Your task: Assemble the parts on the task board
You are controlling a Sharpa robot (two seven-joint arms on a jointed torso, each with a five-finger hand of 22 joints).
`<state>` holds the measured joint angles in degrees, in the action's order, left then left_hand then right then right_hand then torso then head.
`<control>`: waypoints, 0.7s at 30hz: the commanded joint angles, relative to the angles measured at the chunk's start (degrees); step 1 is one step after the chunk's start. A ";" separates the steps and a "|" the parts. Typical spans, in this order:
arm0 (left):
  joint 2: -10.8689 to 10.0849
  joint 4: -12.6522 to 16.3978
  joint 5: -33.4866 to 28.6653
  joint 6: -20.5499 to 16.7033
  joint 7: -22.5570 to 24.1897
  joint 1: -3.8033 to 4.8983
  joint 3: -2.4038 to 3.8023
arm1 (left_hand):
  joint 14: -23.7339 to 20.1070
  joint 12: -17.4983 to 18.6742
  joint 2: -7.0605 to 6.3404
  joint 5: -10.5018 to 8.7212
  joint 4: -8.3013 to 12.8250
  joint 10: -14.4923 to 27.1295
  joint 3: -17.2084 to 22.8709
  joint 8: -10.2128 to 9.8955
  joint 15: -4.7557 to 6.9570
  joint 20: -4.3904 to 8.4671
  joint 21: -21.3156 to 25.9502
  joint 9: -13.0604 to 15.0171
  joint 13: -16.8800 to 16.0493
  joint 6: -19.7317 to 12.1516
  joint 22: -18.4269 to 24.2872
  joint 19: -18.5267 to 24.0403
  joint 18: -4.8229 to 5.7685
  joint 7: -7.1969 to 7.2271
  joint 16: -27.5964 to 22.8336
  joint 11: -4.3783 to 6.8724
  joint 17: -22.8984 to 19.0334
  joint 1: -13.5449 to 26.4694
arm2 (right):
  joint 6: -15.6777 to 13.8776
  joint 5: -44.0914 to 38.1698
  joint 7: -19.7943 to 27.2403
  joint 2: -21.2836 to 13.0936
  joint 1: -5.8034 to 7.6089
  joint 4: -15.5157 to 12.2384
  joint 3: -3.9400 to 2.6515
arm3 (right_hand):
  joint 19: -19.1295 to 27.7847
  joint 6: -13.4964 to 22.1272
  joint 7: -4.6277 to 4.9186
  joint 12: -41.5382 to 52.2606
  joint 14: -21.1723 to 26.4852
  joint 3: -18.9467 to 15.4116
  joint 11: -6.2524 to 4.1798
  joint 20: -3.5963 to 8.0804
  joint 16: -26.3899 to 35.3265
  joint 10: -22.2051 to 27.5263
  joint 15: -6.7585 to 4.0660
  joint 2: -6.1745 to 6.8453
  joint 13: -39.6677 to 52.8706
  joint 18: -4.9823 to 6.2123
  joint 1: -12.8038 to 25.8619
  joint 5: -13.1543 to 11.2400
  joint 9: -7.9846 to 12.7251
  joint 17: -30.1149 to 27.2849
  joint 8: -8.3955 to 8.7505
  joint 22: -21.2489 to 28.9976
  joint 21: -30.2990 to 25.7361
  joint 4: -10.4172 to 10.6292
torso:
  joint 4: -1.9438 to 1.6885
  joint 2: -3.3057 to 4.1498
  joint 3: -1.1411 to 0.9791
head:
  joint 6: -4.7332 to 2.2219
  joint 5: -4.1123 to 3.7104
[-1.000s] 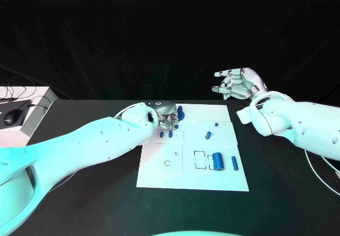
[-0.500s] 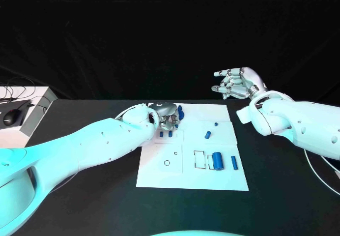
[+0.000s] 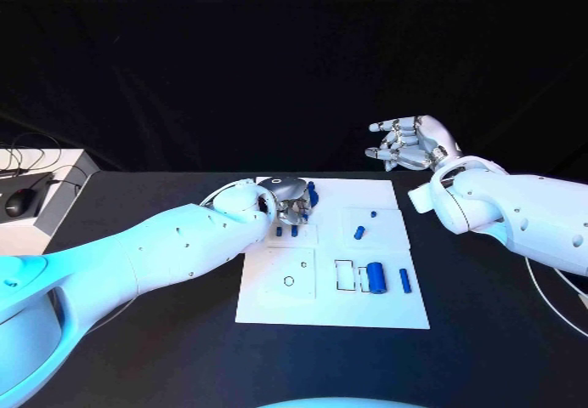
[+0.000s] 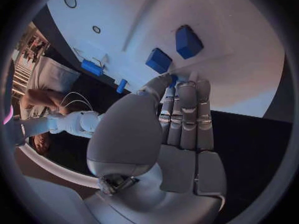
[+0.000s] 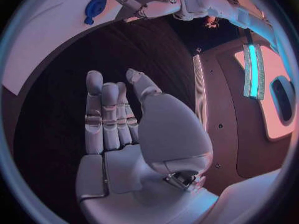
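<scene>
The left robot hand (image 3: pixel 287 197) is low over the far left part of the board (image 3: pixel 333 293), fingers straight and together, tips touching a blue part (image 4: pixel 172 79); whether it grips that part I cannot tell. Two more blue parts (image 4: pixel 159 60) lie just beyond the fingertips. The right robot hand (image 3: pixel 410 144) is raised beyond the board's far right corner, open and empty. The board lies mid-surface (image 3: pixel 160 357), other parts (image 3: pixel 377 278) near its right side.
</scene>
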<state>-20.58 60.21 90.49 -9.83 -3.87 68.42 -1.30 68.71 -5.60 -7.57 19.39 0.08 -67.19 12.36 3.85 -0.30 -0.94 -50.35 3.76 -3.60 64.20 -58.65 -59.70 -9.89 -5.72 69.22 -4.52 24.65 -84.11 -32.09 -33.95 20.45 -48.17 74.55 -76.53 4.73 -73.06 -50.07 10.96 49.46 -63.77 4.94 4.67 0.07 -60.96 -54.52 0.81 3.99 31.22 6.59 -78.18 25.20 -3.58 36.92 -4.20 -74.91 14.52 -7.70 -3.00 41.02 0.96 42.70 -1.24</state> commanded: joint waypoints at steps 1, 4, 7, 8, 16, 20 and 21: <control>0.26 0.00 -0.41 2.25 -0.49 -0.05 0.00 | 0.34 0.26 0.51 -0.05 0.11 -0.65 0.70 -0.28 0.09 -0.02 -0.42 -0.05 0.04 0.63 -0.14 -0.26 -0.65 -0.29 0.35 -0.05 -0.06 0.32 | 0.21 -0.46 0.68 0.07 0.00 -0.11 -0.03 | 0.12 -0.14 0.14 -0.25 -0.04 0.14 -0.30 0.19 0.36 -0.08 -0.22 -0.46 -0.05 1.10 -0.04 0.27 -0.09 0.02 -0.29 -1.24 -0.26 -0.28 | 0.05 0.00 0.02 | 0.07 -0.09; 0.26 -0.04 -0.41 2.75 -0.82 -0.05 0.00 | 0.52 0.27 0.81 -0.07 0.48 -1.13 1.40 -0.29 0.21 0.07 -0.66 -0.06 0.04 0.99 -0.33 -0.31 -0.70 -0.42 0.41 0.09 -0.04 0.17 | 0.20 -0.46 0.68 0.07 0.01 -0.11 -0.03 | 0.12 -0.14 0.14 -0.25 -0.04 0.14 -0.30 0.19 0.36 -0.08 -0.22 -0.46 -0.05 1.10 -0.04 0.27 -0.09 0.02 -0.29 -1.24 -0.26 -0.28 | -0.01 -0.02 0.03 | 0.13 -0.09; 0.24 -0.13 -0.41 3.07 -1.14 -0.05 0.00 | 0.66 0.51 1.01 -0.10 0.90 -1.55 2.16 -0.29 0.30 0.15 -0.92 -0.06 0.03 1.13 -0.56 -0.31 -0.74 -0.53 0.40 0.17 -0.03 0.15 | 0.19 -0.46 0.69 0.06 0.01 -0.11 -0.03 | 0.12 -0.14 0.14 -0.25 -0.04 0.14 -0.30 0.19 0.36 -0.08 -0.22 -0.46 -0.05 1.10 -0.04 0.27 -0.09 0.02 -0.29 -1.24 -0.26 -0.28 | -0.03 -0.03 0.02 | 0.16 -0.14; 0.24 -0.17 -0.41 3.16 -1.22 -0.05 0.00 | 0.72 0.64 1.07 -0.10 1.08 -1.67 2.46 -0.29 0.30 0.18 -1.00 -0.06 0.03 1.25 -0.63 -0.29 -0.75 -0.63 0.37 0.17 -0.03 0.19 | 0.19 -0.46 0.69 0.06 0.01 -0.11 -0.03 | 0.12 -0.14 0.14 -0.25 -0.04 0.14 -0.30 0.19 0.36 -0.08 -0.22 -0.46 -0.05 1.10 -0.04 0.27 -0.09 0.02 -0.29 -1.24 -0.26 -0.28 | -0.03 -0.03 0.02 | 0.16 -0.14; 0.23 -0.29 -0.44 2.21 -0.47 -0.05 0.00 | 1.00 2.03 1.27 -0.14 1.83 -3.00 4.62 -0.29 0.35 0.29 -1.43 -0.03 0.08 2.20 -0.98 -0.10 -0.81 -0.68 -0.08 0.28 -0.11 0.44 | 0.18 -0.46 0.71 0.08 0.01 -0.12 -0.03 | 0.14 -0.26 0.13 -0.26 -0.05 0.21 -0.31 0.20 0.36 -0.10 -0.22 -0.49 -0.07 1.09 0.11 0.29 -0.10 0.05 -0.29 -1.24 -0.20 -0.35 | -0.05 -0.03 0.06 | 0.21 -0.20; 0.17 -0.27 -0.57 1.00 0.02 -0.05 0.00 | 1.74 2.06 1.43 -0.16 1.99 -3.75 5.25 -0.28 0.59 0.68 -1.67 -0.01 0.08 2.89 -1.01 -0.45 -0.63 -0.63 -0.32 0.52 -0.19 0.62 | 0.17 -0.46 0.72 0.08 0.01 -0.12 -0.03 | 0.14 -0.26 0.13 -0.26 -0.05 0.21 -0.31 0.20 0.36 -0.10 -0.22 -0.49 -0.07 1.09 0.11 0.29 -0.10 0.05 -0.29 -1.24 -0.20 -0.35 | -0.06 -0.06 0.06 | 0.15 -0.17; 0.16 -0.26 -0.62 0.61 0.13 -0.05 0.00 | 1.94 2.05 1.49 -0.18 2.05 -4.02 5.31 -0.27 0.66 0.77 -1.73 -0.01 0.06 3.08 -1.01 -0.55 -0.61 -0.64 -0.35 0.61 -0.19 0.61 | 0.16 -0.46 0.72 0.08 0.01 -0.12 -0.03 | 0.14 -0.26 0.13 -0.26 -0.05 0.21 -0.31 0.20 0.36 -0.10 -0.22 -0.49 -0.07 1.09 0.11 0.29 -0.10 0.05 -0.29 -1.24 -0.20 -0.35 | -0.06 -0.06 0.06 | 0.15 -0.17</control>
<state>-20.48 59.93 90.24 -8.76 -4.47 68.50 -1.21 70.38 -3.67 -6.57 19.39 2.22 -70.90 17.34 3.63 0.34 -0.43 -51.82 3.63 -3.56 66.90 -59.62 -60.22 -9.76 -6.36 69.10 -3.89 24.51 -83.60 -32.09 -33.97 20.45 -48.13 74.55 -76.57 4.73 -73.06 -50.16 10.84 49.46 -63.77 5.09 4.76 0.07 -60.96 -54.60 0.81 3.99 31.22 6.57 -78.18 25.19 -3.63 36.92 -4.20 -74.94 14.52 -7.86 -3.05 40.98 1.01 42.91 -1.43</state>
